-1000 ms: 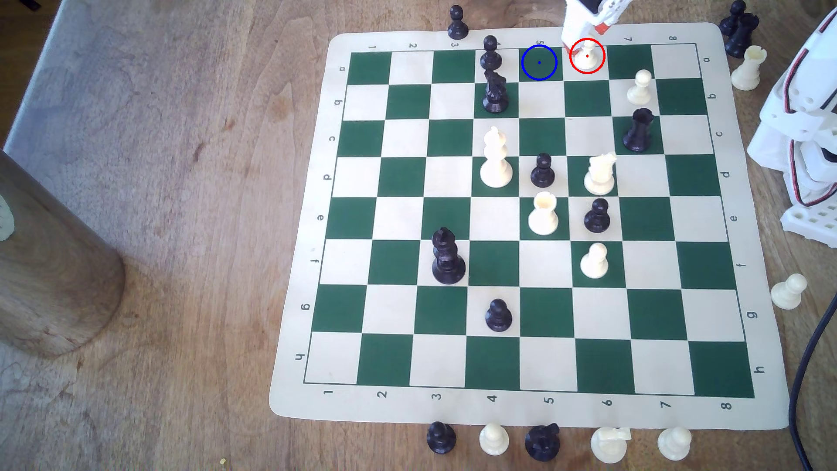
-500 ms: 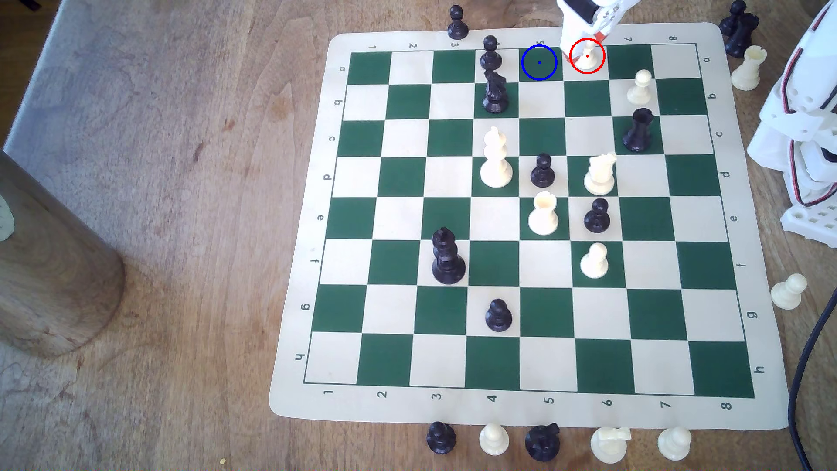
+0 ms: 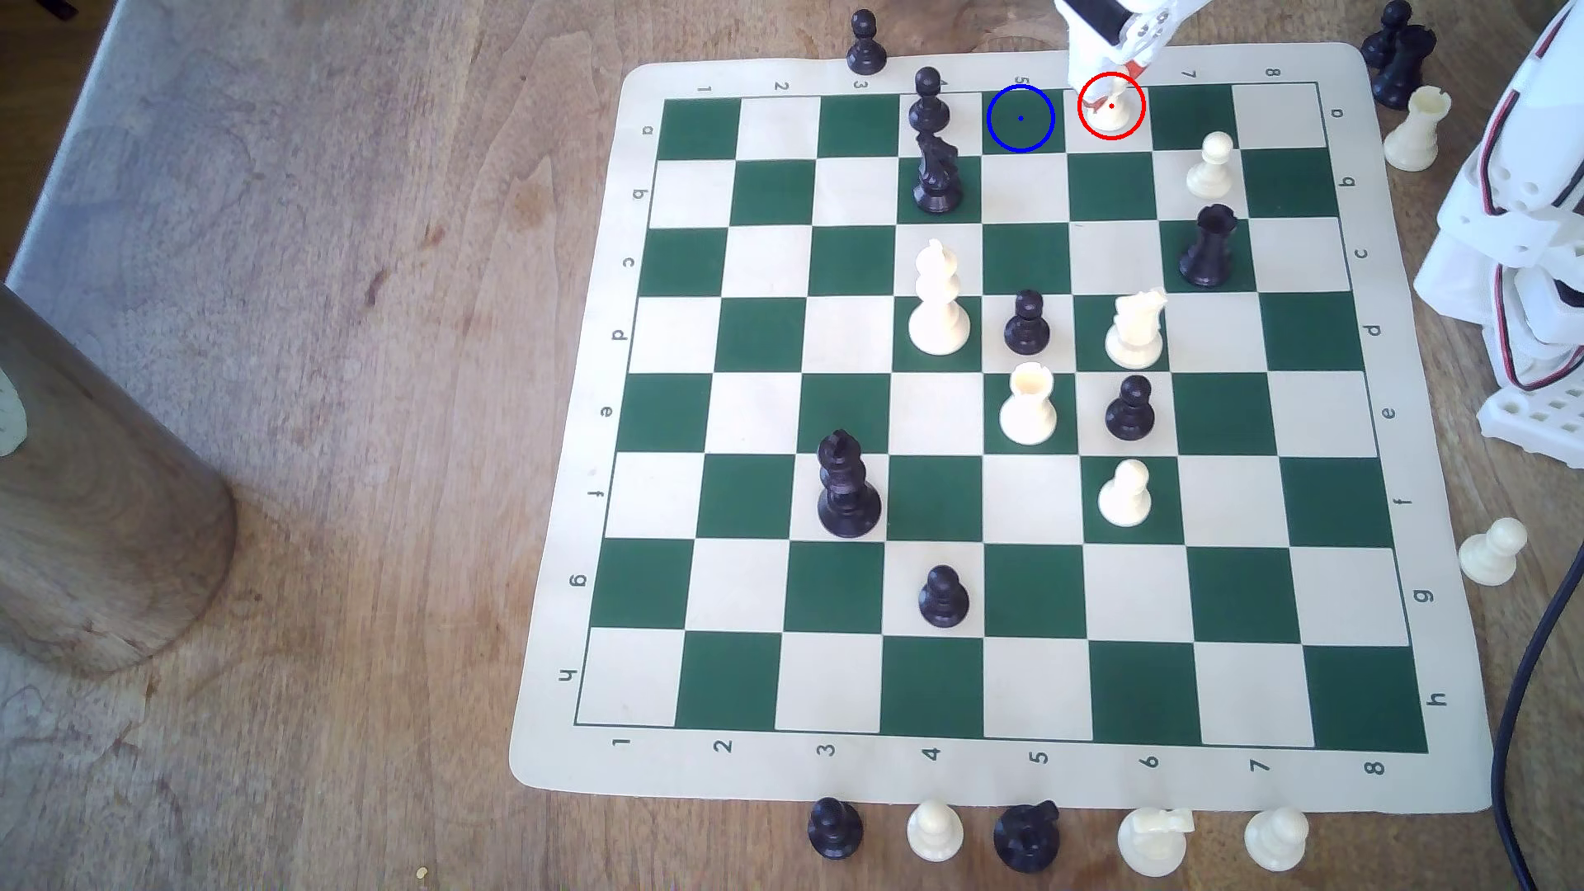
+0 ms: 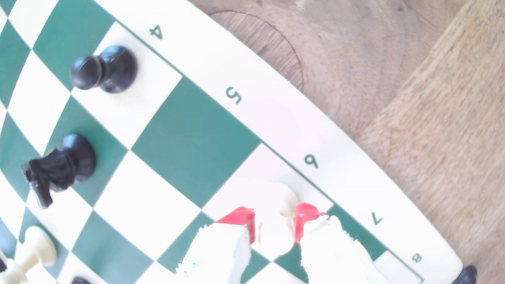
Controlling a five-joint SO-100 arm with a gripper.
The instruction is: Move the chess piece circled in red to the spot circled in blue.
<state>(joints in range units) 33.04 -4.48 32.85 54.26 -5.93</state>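
the chess piece (image 3: 1112, 116) is a cream pawn standing inside the red ring on a light square of the board's (image 3: 566, 771) far row, by the edge numeral 6. the spot (image 3: 1020, 118), a green square ringed in blue, is the next square toward the exterior view's left, and it is bare. just past the spot on that side stands a black pawn (image 3: 928, 103), with a black knight (image 3: 936, 180) one row nearer.

the gripper (image 3: 1106, 81) comes down over the chess piece from the far edge; in the wrist view its two red-tipped fingers (image 4: 241, 218) sit on either side of the pawn (image 4: 287, 202), close in on it, but the white glare there hides whether they press it, so i cannot tell if the grip is clenched.

counted on the board: six cream pieces, three of them pawns, and seven black pieces, four of them pawns. off the board, five pieces line the near edge, three cream and two black; one black pawn stands beyond the far edge; two cream pieces stand off the exterior view's right side.

dark pieces at the far right corner overlap and are cut by the frame, so their number is unclear. the arm's white body (image 3: 1526, 248) is cropped at the right edge.
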